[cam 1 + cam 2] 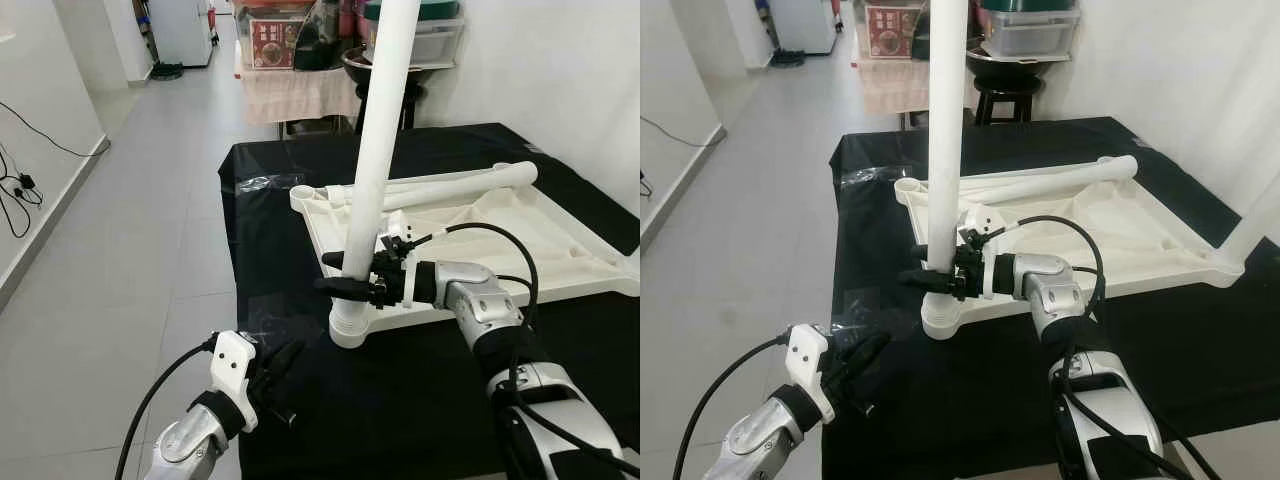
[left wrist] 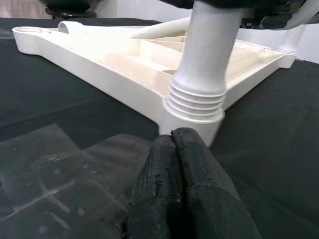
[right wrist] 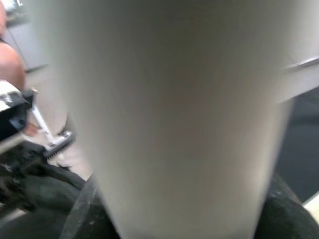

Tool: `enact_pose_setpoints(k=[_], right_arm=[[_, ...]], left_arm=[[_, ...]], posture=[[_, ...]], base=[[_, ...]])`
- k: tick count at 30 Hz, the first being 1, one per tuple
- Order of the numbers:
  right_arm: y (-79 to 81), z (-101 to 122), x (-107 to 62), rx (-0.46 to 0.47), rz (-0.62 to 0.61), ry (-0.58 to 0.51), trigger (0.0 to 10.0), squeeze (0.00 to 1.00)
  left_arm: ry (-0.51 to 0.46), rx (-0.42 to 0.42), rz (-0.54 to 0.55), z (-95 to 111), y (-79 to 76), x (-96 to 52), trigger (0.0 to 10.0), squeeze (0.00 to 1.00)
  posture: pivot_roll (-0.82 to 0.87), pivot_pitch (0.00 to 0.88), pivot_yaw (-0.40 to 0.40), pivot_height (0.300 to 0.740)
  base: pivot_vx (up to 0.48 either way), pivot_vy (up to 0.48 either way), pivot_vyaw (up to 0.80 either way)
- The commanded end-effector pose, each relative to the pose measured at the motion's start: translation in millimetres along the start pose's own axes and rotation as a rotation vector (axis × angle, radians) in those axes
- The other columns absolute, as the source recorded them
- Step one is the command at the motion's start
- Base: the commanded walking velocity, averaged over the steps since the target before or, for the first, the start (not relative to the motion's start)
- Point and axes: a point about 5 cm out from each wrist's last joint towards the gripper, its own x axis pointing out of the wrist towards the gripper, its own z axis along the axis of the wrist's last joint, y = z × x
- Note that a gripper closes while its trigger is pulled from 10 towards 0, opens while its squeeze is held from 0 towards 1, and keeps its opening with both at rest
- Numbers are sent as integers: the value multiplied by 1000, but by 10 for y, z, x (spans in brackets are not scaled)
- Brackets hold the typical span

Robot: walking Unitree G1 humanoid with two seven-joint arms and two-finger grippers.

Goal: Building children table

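Resting at the lower left of the frame, the left gripper (image 1: 283, 362) is pressed closed on nothing, on the black cloth (image 1: 420, 400). At centre, the right gripper (image 1: 345, 275) clamps the upright white leg (image 1: 378, 130), standing in the corner socket of the upturned tabletop (image 1: 560, 265). The leg looks part-threaded; next comes twisting it tight.
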Motion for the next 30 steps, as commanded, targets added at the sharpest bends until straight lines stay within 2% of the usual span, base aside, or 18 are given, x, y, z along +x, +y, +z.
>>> enact_pose_setpoints(k=[1,2,4,6,7,8,10,11,12,13,15,19,20,21,23,24,27,30], right_arm=[[39,-158,28,48,-17,5,0,0],[39,-158,28,48,-17,5,0,0],[62,-380,-23,63,-172,28,0,0],[62,-380,-23,63,-172,28,0,0],[89,-535,-58,54,-292,86,0,0],[149,-690,-54,140,-612,89,0,0],[149,-690,-54,140,-612,89,0,0],[208,-790,-121,209,-849,107,0,0],[415,-859,-61,247,-886,138,0,0],[415,-859,-61,247,-886,138,0,0],[628,-854,63,261,-807,147,0,0],[488,-800,105,230,-812,155,0,0],[415,-749,134,233,-811,142,4549,0],[354,-681,182,236,-774,119,10000,0],[296,-580,244,228,-700,76,10000,24],[276,-547,257,219,-673,63,10000,1000],[227,-464,273,208,-618,30,10000,1000],[179,-171,282,140,-453,-52,10000,1000]], left_arm=[[16,-4,2,-42,8,-31,10000,0],[16,-4,2,-42,8,-31,10000,0],[16,-4,0,-41,7,-32,10000,0],[16,-4,0,-41,7,-32,10000,0],[16,-1,1,-39,8,-33,10000,0],[18,7,3,-34,19,-51,10000,0],[18,7,3,-34,19,-51,10000,0],[20,12,5,-29,28,-67,10000,0],[24,12,4,-30,43,-79,10000,0],[24,12,4,-30,43,-79,10000,0],[29,10,-2,-35,56,-80,10000,0],[41,18,-11,-50,53,-73,10000,0],[43,22,-9,-57,48,-67,10000,0],[44,29,-1,-62,44,-60,10000,0],[42,36,12,-68,36,-47,10000,0],[42,38,15,-72,33,-42,10000,0],[43,40,17,-77,30,-38,10000,0],[51,41,14,-97,22,-25,10000,0]], posture=[[-5,0,-32,740],[-5,0,-32,740],[-11,0,-45,740],[-11,0,-45,740],[-13,0,-47,740],[-13,0,-57,740],[-13,0,-57,740],[-17,0,-55,740],[-46,0,-34,740],[-46,0,-34,740],[-52,0,-27,740],[-34,0,-38,740],[-29,0,-44,740],[-25,0,-49,740],[-18,0,-48,740],[-17,0,-48,740],[-15,0,-49,740],[-8,0,-49,740]], base=[[0,0,0],[0,0,0],[0,0,0],[0,0,0],[0,0,0],[0,0,0],[0,0,0],[0,0,0],[0,0,0],[0,0,0],[0,0,0],[0,0,0],[0,0,0],[0,0,0],[0,0,0],[0,0,0],[0,0,0],[0,0,0]])
